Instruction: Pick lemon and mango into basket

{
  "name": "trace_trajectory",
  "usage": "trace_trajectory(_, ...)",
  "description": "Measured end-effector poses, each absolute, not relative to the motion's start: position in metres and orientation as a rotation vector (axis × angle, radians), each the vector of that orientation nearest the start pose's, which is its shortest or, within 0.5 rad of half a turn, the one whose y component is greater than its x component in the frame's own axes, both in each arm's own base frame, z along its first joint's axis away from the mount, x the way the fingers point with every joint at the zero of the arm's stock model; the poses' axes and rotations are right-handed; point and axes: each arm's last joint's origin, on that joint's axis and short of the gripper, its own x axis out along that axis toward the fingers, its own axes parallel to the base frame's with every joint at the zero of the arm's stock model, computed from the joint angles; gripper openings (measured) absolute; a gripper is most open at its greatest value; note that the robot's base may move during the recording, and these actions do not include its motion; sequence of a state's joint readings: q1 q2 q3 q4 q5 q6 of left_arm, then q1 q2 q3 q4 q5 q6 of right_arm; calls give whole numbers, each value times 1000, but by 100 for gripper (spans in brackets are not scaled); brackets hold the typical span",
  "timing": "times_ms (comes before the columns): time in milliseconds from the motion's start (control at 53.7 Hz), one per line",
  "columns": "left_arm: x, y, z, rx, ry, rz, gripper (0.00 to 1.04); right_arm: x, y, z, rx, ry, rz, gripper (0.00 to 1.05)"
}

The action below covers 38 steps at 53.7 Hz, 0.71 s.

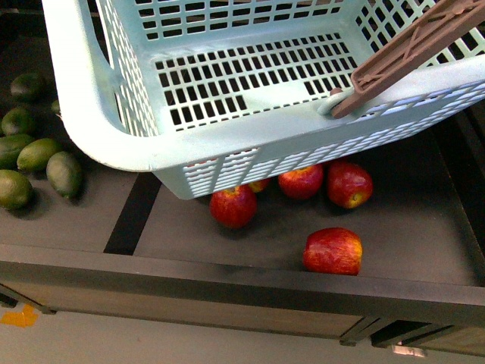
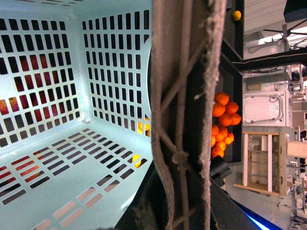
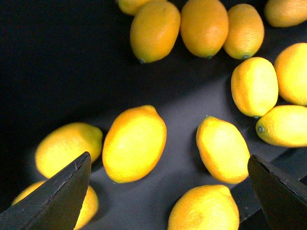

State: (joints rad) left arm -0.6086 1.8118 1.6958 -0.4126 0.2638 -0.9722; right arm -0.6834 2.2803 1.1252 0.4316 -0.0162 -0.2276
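Observation:
The light blue-green basket hangs tilted above the dark shelf and is empty. My left gripper is shut on its brown handle, which also shows in the front view; the basket's inside fills the left part of the left wrist view. My right gripper is open, jaws wide apart, just above several bright yellow lemons; one lemon and another lie between the fingers, a third lies closer. No mango is clearly in view. Neither gripper shows in the front view.
Red apples lie on the shelf under the basket, green fruits at the left. The shelf has a raised front edge. A pile of oranges shows beyond the handle. More yellow fruits lie further off.

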Motion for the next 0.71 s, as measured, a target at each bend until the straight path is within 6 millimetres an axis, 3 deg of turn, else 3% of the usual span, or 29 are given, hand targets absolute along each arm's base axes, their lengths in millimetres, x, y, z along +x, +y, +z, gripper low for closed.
trace_trajectory(130, 337, -244, 343, -794, 900, -518, 7, 330, -267, 23, -46, 830, -436, 96)
trace_trajectory(335, 337, -244, 343, -793, 899, -518, 7, 337, -278, 12, -165, 906, -257, 96)
trace_trajectory(708, 337, -244, 343, -794, 900, -518, 7, 347, -296, -14, -240, 972, -181, 96)
